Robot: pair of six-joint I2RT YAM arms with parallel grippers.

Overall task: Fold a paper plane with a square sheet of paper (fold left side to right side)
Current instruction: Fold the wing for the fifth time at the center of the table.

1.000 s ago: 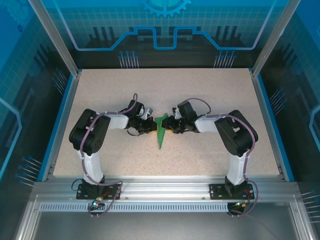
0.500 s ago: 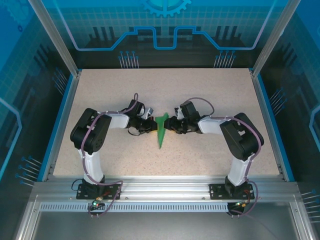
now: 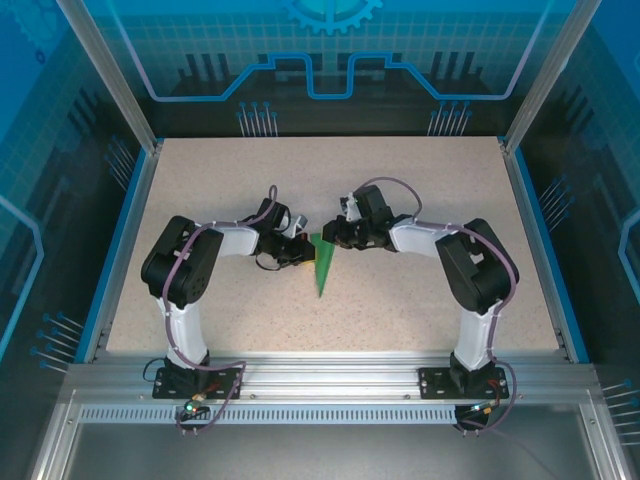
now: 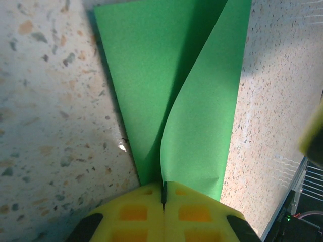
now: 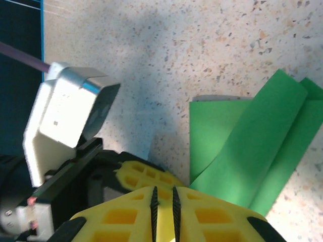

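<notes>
R end effector (image 5: 163,190) moved back, grip unclear | L end effector (image 4: 163,189) pinches paper plane (image 4: 146,75) flap

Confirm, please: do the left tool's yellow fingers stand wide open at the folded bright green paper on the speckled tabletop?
No: the left wrist view shows the left tool shut, its yellow fingers pressed together on a flap of the folded bright green paper on the speckled tabletop.

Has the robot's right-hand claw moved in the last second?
Yes. The right gripper has moved away from the near aluminium rail, up along the green paper toward its far end.
</notes>
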